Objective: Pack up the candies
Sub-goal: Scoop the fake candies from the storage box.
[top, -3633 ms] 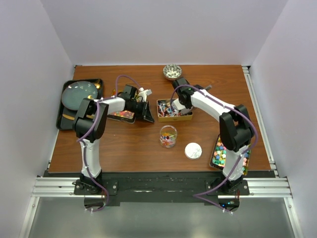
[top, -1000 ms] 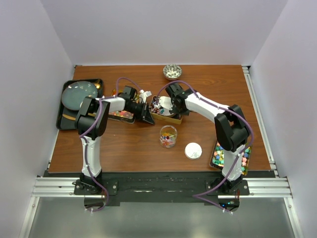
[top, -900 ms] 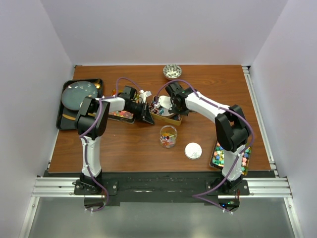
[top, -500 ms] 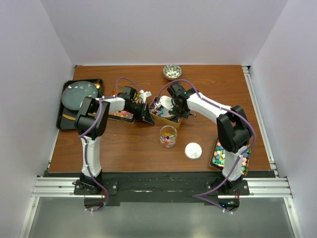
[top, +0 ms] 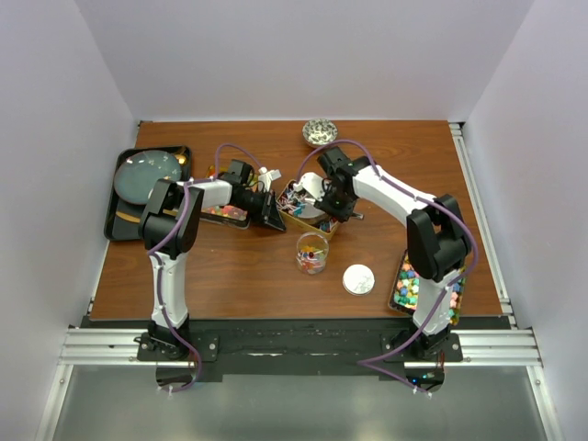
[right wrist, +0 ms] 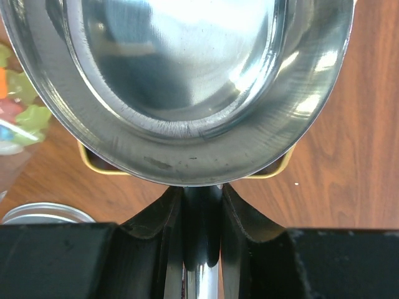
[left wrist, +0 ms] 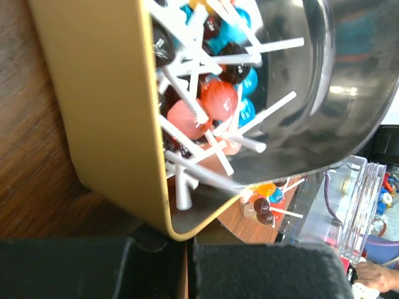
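Observation:
A gold tin (top: 310,220) of candies, stick lollipops (left wrist: 212,103), stands flat, turned at an angle, at mid-table. My left gripper (top: 273,209) is shut on the tin's corner (left wrist: 181,232). My right gripper (top: 328,193) is shut on the handle (right wrist: 201,261) of a steel scoop (top: 311,186). The scoop's bowl (right wrist: 187,75) hangs over the tin's open top (left wrist: 349,93). A glass jar (top: 311,253) holding some candies stands just in front of the tin. Colourful cube candies fill a tray (top: 411,287) at the right. Gummies lie in a tray (top: 225,213) under my left arm.
The jar's round lid (top: 358,278) lies to the right of the jar. A black tray with a glass lid (top: 147,176) sits at the far left. A small patterned bowl (top: 319,131) stands at the back.
The tin has slid left and turned since the earliest frame. In the last second my right gripper and the scoop shifted slightly to the right over the tin. The left gripper stayed put.

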### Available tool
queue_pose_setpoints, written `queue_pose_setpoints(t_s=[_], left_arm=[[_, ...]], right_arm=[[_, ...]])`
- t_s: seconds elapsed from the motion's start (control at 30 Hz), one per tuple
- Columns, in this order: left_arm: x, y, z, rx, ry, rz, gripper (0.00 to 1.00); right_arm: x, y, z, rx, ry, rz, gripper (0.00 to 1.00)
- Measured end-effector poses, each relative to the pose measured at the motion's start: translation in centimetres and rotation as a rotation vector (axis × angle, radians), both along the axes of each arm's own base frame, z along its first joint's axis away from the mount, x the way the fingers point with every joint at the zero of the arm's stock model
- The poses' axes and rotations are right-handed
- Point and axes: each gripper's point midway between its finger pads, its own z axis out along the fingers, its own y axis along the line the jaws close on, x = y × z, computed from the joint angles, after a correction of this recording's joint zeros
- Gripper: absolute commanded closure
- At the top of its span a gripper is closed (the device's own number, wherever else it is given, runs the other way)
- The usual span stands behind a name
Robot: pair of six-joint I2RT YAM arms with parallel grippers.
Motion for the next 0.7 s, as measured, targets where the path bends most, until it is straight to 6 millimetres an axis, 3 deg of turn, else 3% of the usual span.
queue_pose_setpoints(t_s=[0.4,0.7], left_arm=[[-0.1,0.5,0.0,-0.006,-0.016,-0.018,0.94],[-0.5,0.6,0.0,-0.017,-0.030,-0.052,0.90]], right_arm=[[-2.3,-0.3,1.1,0.100,-0.092,0.053,1.00],[-2.4,0.6,-0.3,0.155,-0.148,0.084,1.00]])
